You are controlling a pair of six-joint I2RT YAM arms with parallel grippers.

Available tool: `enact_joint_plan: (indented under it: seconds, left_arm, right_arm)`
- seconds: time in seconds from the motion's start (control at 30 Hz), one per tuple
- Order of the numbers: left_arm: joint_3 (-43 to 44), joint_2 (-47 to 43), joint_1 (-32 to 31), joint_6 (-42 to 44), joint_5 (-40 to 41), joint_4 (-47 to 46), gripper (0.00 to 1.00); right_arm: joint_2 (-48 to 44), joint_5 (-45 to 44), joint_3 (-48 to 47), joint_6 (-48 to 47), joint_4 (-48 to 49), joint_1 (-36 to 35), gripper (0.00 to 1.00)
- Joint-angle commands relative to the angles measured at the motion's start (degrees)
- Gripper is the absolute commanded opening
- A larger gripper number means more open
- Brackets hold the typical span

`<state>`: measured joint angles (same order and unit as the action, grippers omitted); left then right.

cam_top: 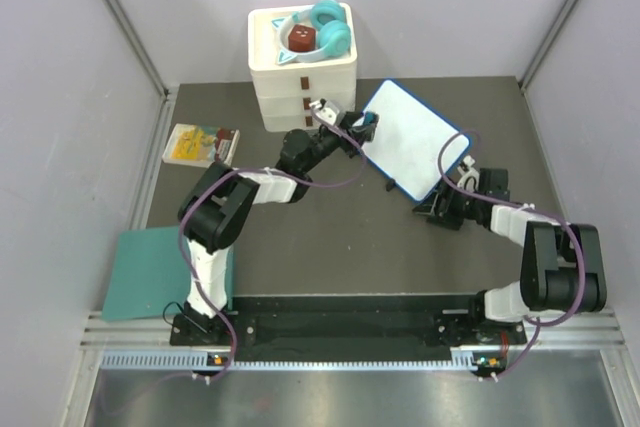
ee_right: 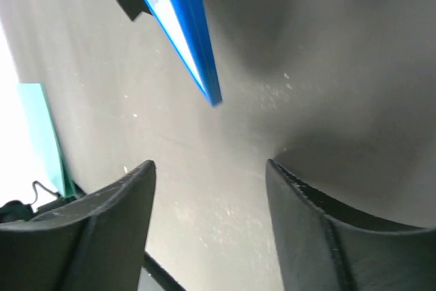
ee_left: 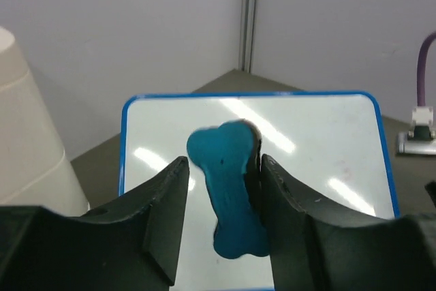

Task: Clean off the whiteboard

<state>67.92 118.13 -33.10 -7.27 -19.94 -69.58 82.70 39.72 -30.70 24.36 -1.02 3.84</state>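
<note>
The whiteboard (cam_top: 415, 142) lies on the dark mat at back right, its blue rim all round and its white face bare. My left gripper (cam_top: 365, 130) hangs over its left edge. In the left wrist view the left gripper (ee_left: 225, 161) is open over the board (ee_left: 327, 141). A teal bone-shaped eraser (ee_left: 228, 195) stands on edge between the jaws, its black felt against the right finger, with a gap to the left finger. The eraser also shows from above (cam_top: 369, 122). My right gripper (cam_top: 443, 209) is open and empty over the mat; the board's blue rim (ee_right: 180, 25) is just ahead.
A white drawer box (cam_top: 303, 72) stands at the back centre with teal headphones (cam_top: 328, 32) on top; it also shows in the left wrist view (ee_left: 27, 141). A yellow booklet (cam_top: 200, 144) lies at left. A teal sheet (cam_top: 165, 272) lies front left. Grey walls enclose the mat.
</note>
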Motion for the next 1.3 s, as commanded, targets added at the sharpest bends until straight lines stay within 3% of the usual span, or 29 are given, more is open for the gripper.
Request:
enact_joint_plan:
  seconds: [0.0, 0.03, 0.1, 0.13, 0.23, 0.3, 0.37, 0.47, 0.67, 0.87, 1.03, 1.27]
  left_arm:
    - [-8.2, -10.8, -0.1, 3.1, 1.3, 7.1, 0.54]
    - [-10.6, -14.6, -0.2, 3.6, 2.3, 11.4, 0.55]
    - [-11.2, -18.2, -0.2, 5.1, 3.1, 20.8, 0.74]
    - [-9.8, -21.0, -0.5, 5.1, 5.3, 33.9, 0.78]
    - [-4.5, -23.4, -0.5, 5.3, 12.3, 54.9, 0.92]
    - [-2.9, -24.0, -0.5, 4.9, 15.7, 61.6, 0.99]
    - [-2.4, -25.3, -0.5, 2.9, 17.7, 66.3, 0.99]
    - [-3.0, -27.7, -0.3, -4.4, 22.8, 70.7, 0.99]
    - [-9.4, -36.1, -0.1, -6.9, 22.5, 71.2, 0.99]
    - [-15.7, -41.9, -0.1, -8.2, 20.2, 71.5, 0.99]
    - [-16.7, -41.0, -0.1, -10.2, 15.0, 72.0, 0.99]
    - [-20.1, -43.0, -0.1, -12.8, 19.2, 73.1, 0.99]
  right_arm:
    - [-6.2, -5.4, -0.5, -4.1, -6.8, -0.4, 0.66]
    - [-7.2, -6.1, -0.7, -4.7, -7.9, -0.3, 0.66]
    - [-10.9, -7.5, -0.4, -4.9, -10.3, -0.3, 0.68]
    - [-12.1, -7.6, 0.0, -4.7, -10.8, -0.4, 0.68]
    - [-18.2, -7.6, 1.2, -3.0, -12.2, -0.4, 0.69]
    - [-21.2, -8.1, 1.7, -2.0, -13.5, -0.4, 0.72]
    - [-25.3, -9.1, 1.6, -1.8, -15.1, -0.4, 0.77]
    - [-29.7, -10.0, 1.3, -1.7, -17.8, -0.4, 0.82]
    - [-34.6, -10.9, 1.2, -1.3, -20.3, -0.4, 0.91]
    - [-37.3, -11.3, 2.3, 0.2, -19.6, -0.4, 0.92]
    - [-39.4, -11.3, 2.8, 0.6, -20.4, -0.4, 0.92]
    - [-41.7, -12.4, 4.3, 0.6, -20.1, -0.4, 0.92]
